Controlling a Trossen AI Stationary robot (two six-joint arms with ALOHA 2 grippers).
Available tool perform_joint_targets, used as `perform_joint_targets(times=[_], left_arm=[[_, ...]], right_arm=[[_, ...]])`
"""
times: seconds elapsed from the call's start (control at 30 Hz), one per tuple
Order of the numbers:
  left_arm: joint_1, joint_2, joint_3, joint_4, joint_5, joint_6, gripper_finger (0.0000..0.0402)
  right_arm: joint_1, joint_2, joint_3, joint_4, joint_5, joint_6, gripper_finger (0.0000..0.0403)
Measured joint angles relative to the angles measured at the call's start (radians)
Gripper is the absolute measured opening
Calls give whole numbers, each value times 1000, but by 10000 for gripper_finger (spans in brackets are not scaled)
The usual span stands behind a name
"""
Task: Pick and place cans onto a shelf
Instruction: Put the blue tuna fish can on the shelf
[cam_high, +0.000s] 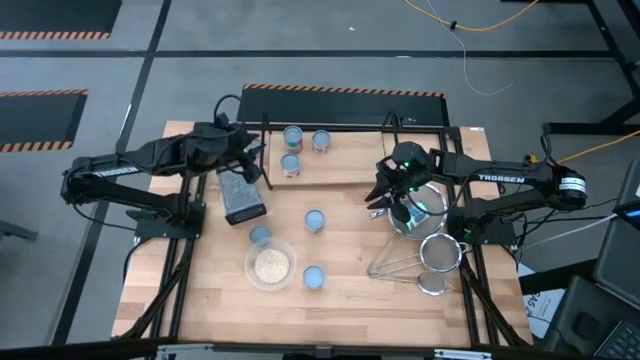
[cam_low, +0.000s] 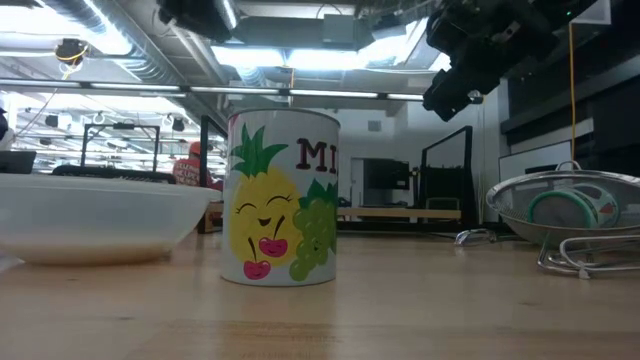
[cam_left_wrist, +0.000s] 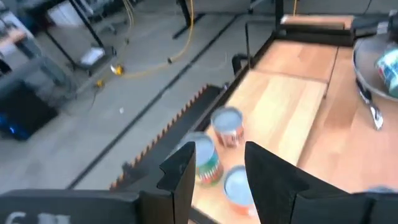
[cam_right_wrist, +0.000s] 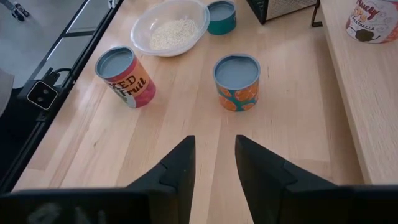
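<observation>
Three cans (cam_high: 293, 135) stand at the shelf's (cam_high: 345, 158) left end, just under the open, empty left gripper (cam_left_wrist: 214, 165), while the right gripper (cam_right_wrist: 214, 149), parted and empty, hovers near a tabletop can (cam_right_wrist: 236, 81).

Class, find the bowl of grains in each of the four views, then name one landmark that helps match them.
High view: bowl near the table's front edge, left of centre.
Low view: bowl at the far left.
Left wrist view: not in it.
Right wrist view: bowl just beyond the fruit can.
Landmark: the fruit can stands next to the bowl in all three.
</observation>
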Motion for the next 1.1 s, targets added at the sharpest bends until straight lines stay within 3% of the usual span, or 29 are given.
perform_joint_targets(times=[0.07,0.17,0.27,0.37,0.63,0.73,0.9,1.1], left_arm=[[0,0,0,-33,64,-38,131],[0,0,0,-75,262,-128,131],[-15,9,0,-129,475,-272,131],[-65,34,0,-206,591,-433,131],[-276,130,0,-445,579,-764,131],[-360,178,0,-465,547,-833,131],[-483,267,0,-470,513,-786,131],[-590,384,0,-474,496,-538,131]], right_arm=[[0,0,0,0,0,0,118],[0,0,0,0,0,0,118],[0,0,0,0,0,0,118],[0,0,0,0,0,0,118],[0,1,0,-1,0,4,118],[0,1,0,-1,0,4,118],[0,1,0,-2,0,4,118],[0,1,0,-2,0,4,118]])
